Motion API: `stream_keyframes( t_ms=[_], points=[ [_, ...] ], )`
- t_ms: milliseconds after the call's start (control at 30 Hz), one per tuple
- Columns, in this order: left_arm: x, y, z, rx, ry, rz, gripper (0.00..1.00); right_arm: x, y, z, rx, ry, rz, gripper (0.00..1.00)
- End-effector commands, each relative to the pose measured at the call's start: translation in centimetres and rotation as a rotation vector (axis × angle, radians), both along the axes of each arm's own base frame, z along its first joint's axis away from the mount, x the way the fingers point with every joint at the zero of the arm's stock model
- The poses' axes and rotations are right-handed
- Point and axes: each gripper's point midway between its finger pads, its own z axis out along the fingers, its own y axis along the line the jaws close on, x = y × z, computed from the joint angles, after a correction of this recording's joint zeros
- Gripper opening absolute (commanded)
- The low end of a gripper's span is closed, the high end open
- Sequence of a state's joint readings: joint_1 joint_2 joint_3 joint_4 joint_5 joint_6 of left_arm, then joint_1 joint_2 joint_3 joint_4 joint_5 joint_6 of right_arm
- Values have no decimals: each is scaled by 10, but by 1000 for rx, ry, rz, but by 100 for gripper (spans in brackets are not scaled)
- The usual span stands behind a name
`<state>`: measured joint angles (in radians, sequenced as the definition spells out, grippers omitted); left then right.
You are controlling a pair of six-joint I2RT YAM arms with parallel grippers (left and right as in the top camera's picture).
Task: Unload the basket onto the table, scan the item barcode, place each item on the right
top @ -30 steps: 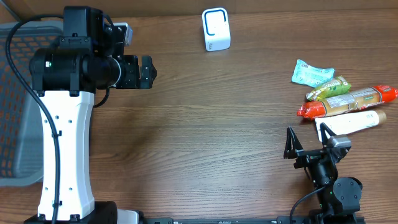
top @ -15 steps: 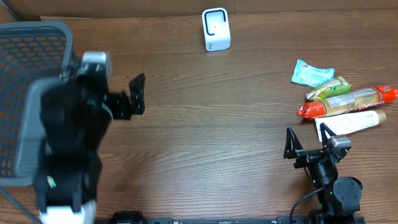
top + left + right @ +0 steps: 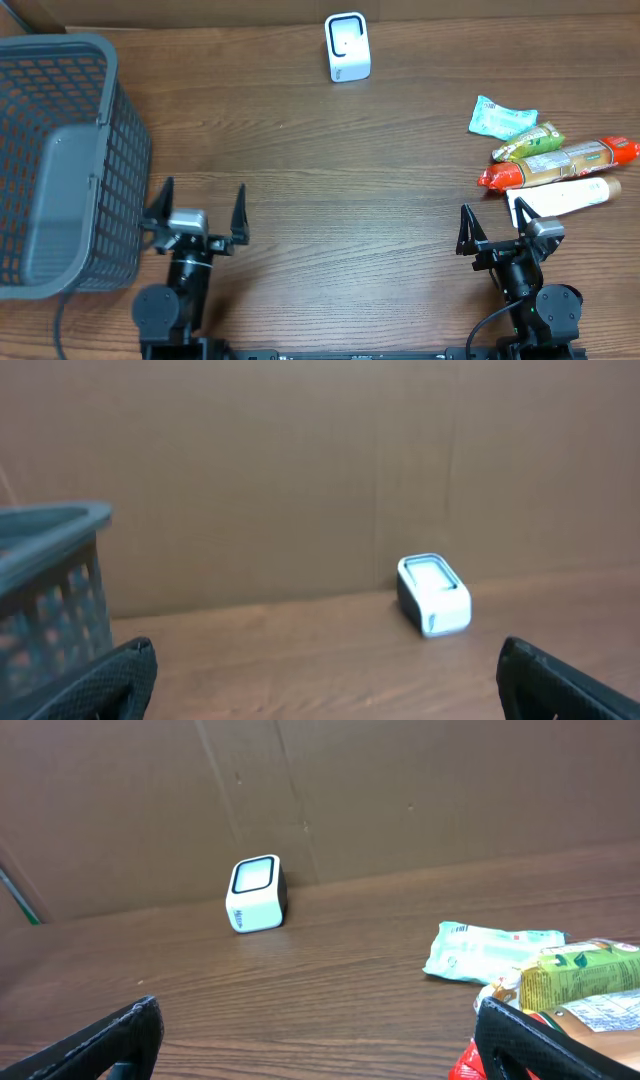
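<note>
The overhead view is lit evenly and brightly by diffuse light. Only faint, soft shadows are cast on the tabletop, where a mild sheen is seen on the wood. The left wrist view is soft and low in contrast throughout: the scanner is slightly blurred, and the basket more so. The left pincer's fingers are rendered as dark, defocused shapes. The right wrist view is sharper. Small highlights are seen on the glossy packets, and the right pincer's fingers are underexposed.
</note>
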<state>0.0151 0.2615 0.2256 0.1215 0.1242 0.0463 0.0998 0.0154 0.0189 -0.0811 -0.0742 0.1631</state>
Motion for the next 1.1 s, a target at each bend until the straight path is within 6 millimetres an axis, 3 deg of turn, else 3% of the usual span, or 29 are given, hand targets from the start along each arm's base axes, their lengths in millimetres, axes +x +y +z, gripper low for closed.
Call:
stream_keyframes(
  t_ms=[0,200,400,1067],
  points=[
    [-4,0,-22,83,-11,4,99,0,2,-2,-14,-7,11,100],
    [-9,0,-57,118,-15,8,99,0,2,-2,-14,-7,11,100],
    [-11,0,-95,108,138,-2,100,0,2,-2,-14,-7,11,100],
    [-11,0,-95,107,140,3,99,0,2,-2,-14,-7,11,100]
  ],
)
